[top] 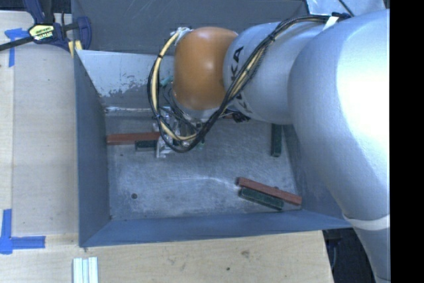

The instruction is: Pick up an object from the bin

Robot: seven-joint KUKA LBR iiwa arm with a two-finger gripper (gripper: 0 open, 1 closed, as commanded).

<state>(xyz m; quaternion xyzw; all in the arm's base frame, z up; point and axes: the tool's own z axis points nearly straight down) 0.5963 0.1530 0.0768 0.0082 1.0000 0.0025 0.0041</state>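
Observation:
My gripper [163, 146] is low over the bin's left middle, under the orange wrist cover, and only a bit of its metal tip shows. Right beside that tip lies a flat reddish-brown bar [130, 138] pointing left, with a small dark green piece [145, 146] just below it. Whether the fingers touch either of them is hidden by the wrist.
A second reddish-brown bar [270, 189] lies beside a dark green bar [260, 198] near the bin's front right. A dark green stick [275, 141] lies upright-on-view at the right, next to the arm. The big arm covers the bin's right and back.

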